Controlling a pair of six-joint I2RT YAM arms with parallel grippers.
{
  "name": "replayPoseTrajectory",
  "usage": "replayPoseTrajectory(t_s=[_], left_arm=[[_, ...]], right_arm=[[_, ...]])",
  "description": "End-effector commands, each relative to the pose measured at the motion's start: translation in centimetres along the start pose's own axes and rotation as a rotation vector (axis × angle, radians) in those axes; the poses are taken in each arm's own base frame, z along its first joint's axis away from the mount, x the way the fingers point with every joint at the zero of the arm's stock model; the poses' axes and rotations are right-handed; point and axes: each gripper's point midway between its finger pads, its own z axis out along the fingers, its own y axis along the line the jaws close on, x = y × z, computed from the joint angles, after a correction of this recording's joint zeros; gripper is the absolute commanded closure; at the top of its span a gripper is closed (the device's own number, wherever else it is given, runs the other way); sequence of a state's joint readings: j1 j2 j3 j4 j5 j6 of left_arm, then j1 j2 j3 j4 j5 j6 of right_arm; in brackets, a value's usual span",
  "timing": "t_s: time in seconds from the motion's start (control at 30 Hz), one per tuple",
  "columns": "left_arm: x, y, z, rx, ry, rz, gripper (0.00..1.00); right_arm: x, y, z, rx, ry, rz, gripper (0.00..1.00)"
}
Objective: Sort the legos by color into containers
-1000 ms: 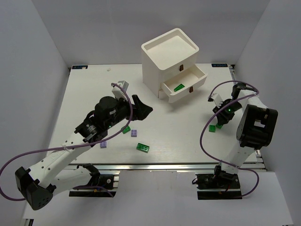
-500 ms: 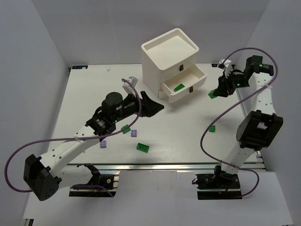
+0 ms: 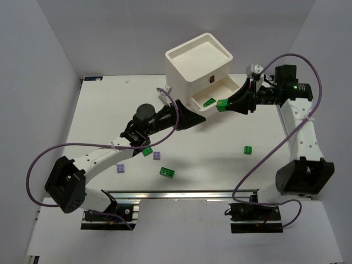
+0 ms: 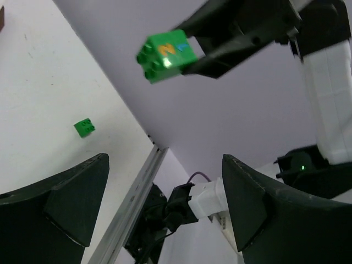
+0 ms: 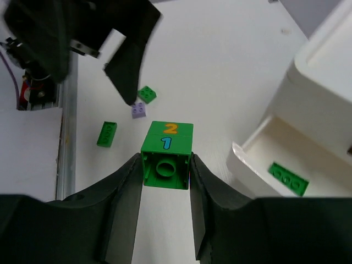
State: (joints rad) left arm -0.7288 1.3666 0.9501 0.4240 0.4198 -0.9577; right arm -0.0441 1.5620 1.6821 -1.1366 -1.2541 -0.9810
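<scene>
— What could go wrong from here?
— The green brick is pinched by the right gripper and seems to hang over the front rim of the open drawer, at 3 o'clock of the long green brick inside. If it is released here, it may be bounced onto the table. The left gripper, its fingers spread, is near at 8 o'clock, so a collision is possible.
— What is shown by one view only?
— The studs are shown by the left wrist view, and the hollow underside by the right wrist view.

Plain pale grey walls enclose a white table on 3 sides.
</scene>
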Motion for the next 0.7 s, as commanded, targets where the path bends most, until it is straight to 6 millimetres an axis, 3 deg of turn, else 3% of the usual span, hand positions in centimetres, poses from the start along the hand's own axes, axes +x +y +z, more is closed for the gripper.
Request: replayPoseTrajectory(t_s=[0.0, 0.1, 0.13, 0.17, 0.27, 0.67], left_arm=[[-2.5, -4.9, 0.1, 0.157, -0.062, -0.022, 0.07], [-3.1, -4.5, 0.0, 0.155, -0.091, -0.054, 0.07], [-3.3, -4.8, 0.0, 0.174, -0.102, -0.066, 0.07], [-3.4, -4.8, 0.1, 0.178, -0.107, -0.073, 0.07], [-3.8, -5.3, 0.6, 0.218, -0.118, -0.102, 0.06], [-2.5, -4.7, 0.8, 0.223, -0.065, -0.164, 0.03]], right_arm=[[-5.1, 2.5, 0.4, -0.064, -0.160, -0.245, 1.00], [-4.6, 4.6, 0.7, -0.085, -0.189, -0.212, 1.00], [-5.7, 5.3, 1.4, -0.109, -0.210, -0.264, 1.00], [-4.5, 6.3, 1.6, -0.118, -0.215, -0.257, 1.00], [-4.8, 7.6, 1.9, -0.128, -0.236, -0.321, 1.00], [-5.1, 8.4, 2.6, -0.098, -0.230, -0.390, 1.00]])
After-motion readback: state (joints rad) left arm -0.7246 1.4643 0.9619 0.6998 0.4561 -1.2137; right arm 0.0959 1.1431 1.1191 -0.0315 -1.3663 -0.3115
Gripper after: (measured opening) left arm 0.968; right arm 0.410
